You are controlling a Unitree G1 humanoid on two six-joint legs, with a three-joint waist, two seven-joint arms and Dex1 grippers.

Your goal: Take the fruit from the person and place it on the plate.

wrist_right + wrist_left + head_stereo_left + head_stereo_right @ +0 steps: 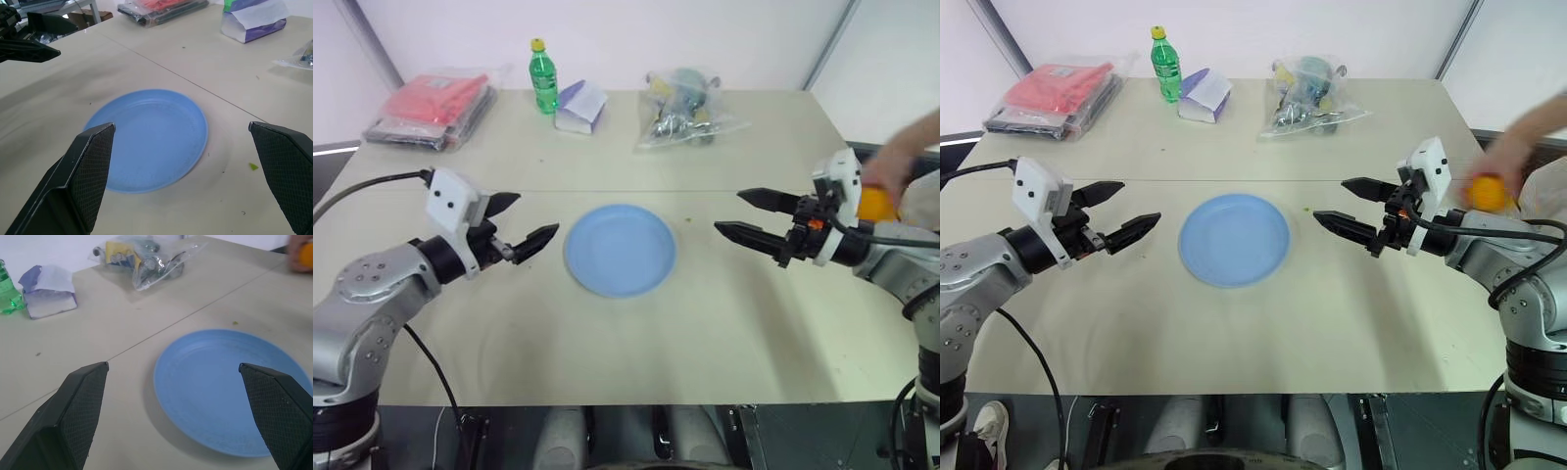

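The light-blue plate (pixel 621 250) lies empty in the middle of the beige table (pixel 724 323). At the far right, behind my right wrist, the person's hand (pixel 906 162) holds the orange-yellow fruit (pixel 876 204) above the table's edge. The fruit (pixel 307 254) also shows in the left wrist view. My left gripper (pixel 536 217) hovers open just left of the plate, pointing at it, and holds nothing. Opposite it, my right gripper (pixel 729 213) hovers open just right of the plate, also with nothing between its fingers. The fruit is behind this gripper, apart from its fingers.
Along the table's far side stand a green bottle (pixel 544 76), a purple-and-white carton (pixel 579 106), a clear bag of items (pixel 685 108) and red packets in plastic (pixel 435 106). A seam runs across the table behind the plate.
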